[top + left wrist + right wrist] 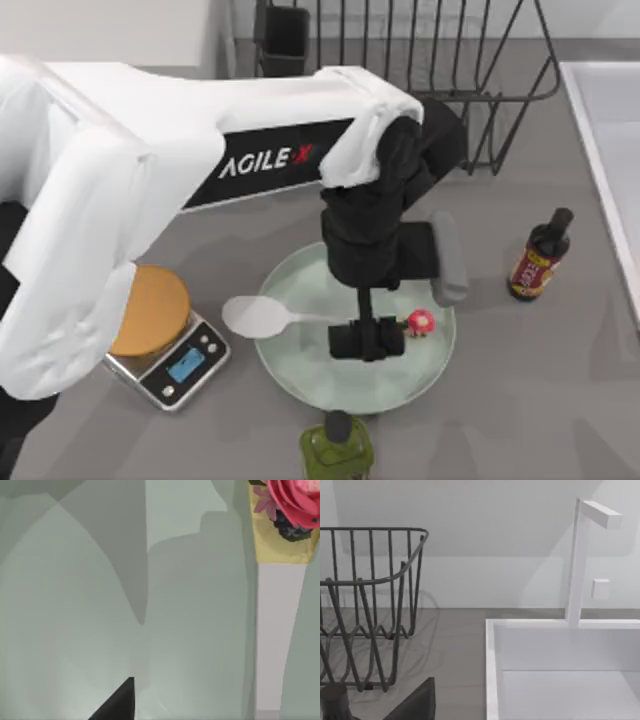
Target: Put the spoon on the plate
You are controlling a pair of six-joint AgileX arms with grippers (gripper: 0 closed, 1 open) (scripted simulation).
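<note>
— Grey tabletop (560, 390) under a pale back wall, white sink (560, 680) along the right edge. What on the left side?

— Silver scale (172, 362) with an orange disc (150, 308) on top, just beside the plate's left rim. Close, yet not touching the spoon.

— And the spoon?

— White spoon (262, 316) lying across the rim of the mint plate (300, 365): oval bowl hanging out past the left rim over the tabletop, thin handle running right over the plate, red rose charm (420, 322) inside it.

— Held how?

— Left pincer (366, 340) low over the plate's middle, straddling the handle near the charm end. Hard to say from above whether clenched on it or already let go; left wrist view no help, just pale green plate surface, the handle's charm end and one dark fingertip (120, 702). Probably gripped at the handle so as to carry the bowl in last, hence the overhang.

— Finished, then?

— Judged nearly; bowl not yet over the plate.

— Anything in the way?

— Green bottle (337, 450) touching the plate's near rim, right below the pincer; a knock likely on a careless retreat. Dark sauce bottle (541, 255) well apart on the right. Wire rack (430, 60) at the back, clear of the work.

— Right arm?

— Parked off to the right, wrist camera facing rack and sink.
</note>
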